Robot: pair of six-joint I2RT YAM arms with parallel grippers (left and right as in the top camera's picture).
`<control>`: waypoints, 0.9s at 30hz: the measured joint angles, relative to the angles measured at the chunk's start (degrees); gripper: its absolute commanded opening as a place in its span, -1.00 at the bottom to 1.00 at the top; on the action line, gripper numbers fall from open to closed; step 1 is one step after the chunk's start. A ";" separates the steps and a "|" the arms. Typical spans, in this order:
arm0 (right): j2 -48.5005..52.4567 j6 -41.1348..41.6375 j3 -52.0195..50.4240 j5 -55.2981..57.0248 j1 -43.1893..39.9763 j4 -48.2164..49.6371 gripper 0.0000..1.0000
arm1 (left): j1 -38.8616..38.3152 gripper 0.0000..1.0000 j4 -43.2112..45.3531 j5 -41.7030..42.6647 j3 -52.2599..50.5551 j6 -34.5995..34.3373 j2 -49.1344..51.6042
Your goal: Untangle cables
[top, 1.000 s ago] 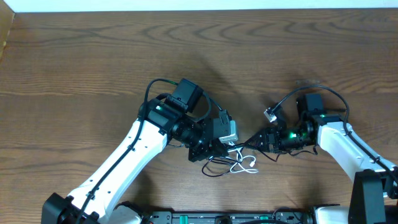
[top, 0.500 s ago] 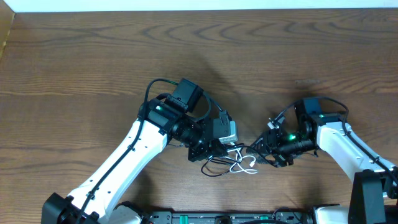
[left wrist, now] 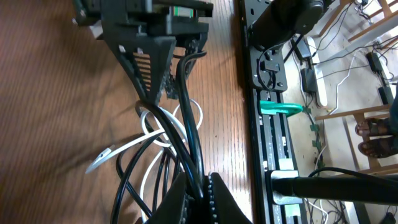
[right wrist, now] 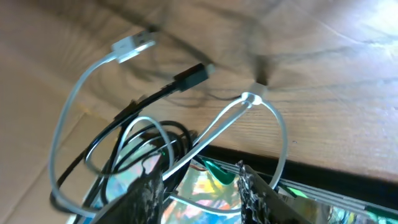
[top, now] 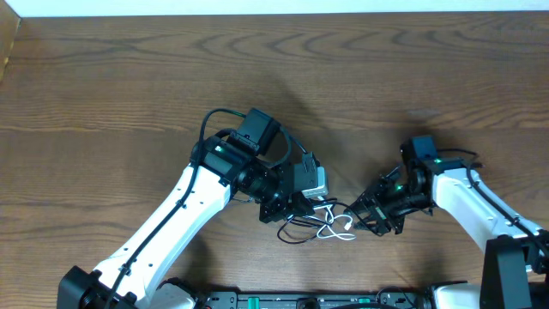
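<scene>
Left gripper (top: 298, 208) is closed tight on a black cable (left wrist: 185, 106). In its wrist view the cable rises from between the fingers at the bottom edge and runs up the middle of the frame. Right gripper (right wrist: 199, 175) has its jaws apart. In its own view a strand of the white cable (right wrist: 249, 98) passes up between the two fingers, with neither one clearly pressing on it, so we read it as holding nothing yet.

The cables hang as one small tangle (top: 334, 227) in the lower centre of the overhead frame, between the two grippers. The white cable makes a couple of loops that cross over and through the coils of the black cables. Its flat white plug (right wrist: 133, 45) sits free at the upper left of the right wrist view, and a black plug (right wrist: 194, 75) lies near it, toward the centre. We cannot tell from these views how many black cables there are. The tangle hangs from the left gripper above the wooden table (top: 129, 86).

We judge the task to be at an early stage, with one arm anchoring a black cable while the other sets up a pinch on the white one. The next move calls for closing on the white strand alone, without trapping a black coil. Then we would draw it slowly away from the anchor, so the loops slide out instead of cinching.
</scene>
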 measured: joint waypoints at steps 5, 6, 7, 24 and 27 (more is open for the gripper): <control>0.00 7.06 0.00 2.84 3.21 3.13 -0.35 | 0.00 -0.87 0.00 0.00 0.00 0.00 0.00; 0.00 8.07 0.00 3.30 3.63 3.80 -0.35 | 0.00 -0.85 -0.02 0.00 0.00 0.00 0.00; 0.00 9.07 0.00 3.78 4.09 4.48 -0.36 | 0.00 -0.85 0.00 -0.02 0.00 0.00 0.00; 0.00 17.86 0.00 13.53 6.88 8.81 -0.98 | 0.00 -0.85 -0.02 -0.13 0.00 0.02 0.00; 0.00 17.86 0.00 18.82 6.58 8.87 -0.98 | 0.00 -0.85 -0.02 -0.15 0.00 0.02 0.00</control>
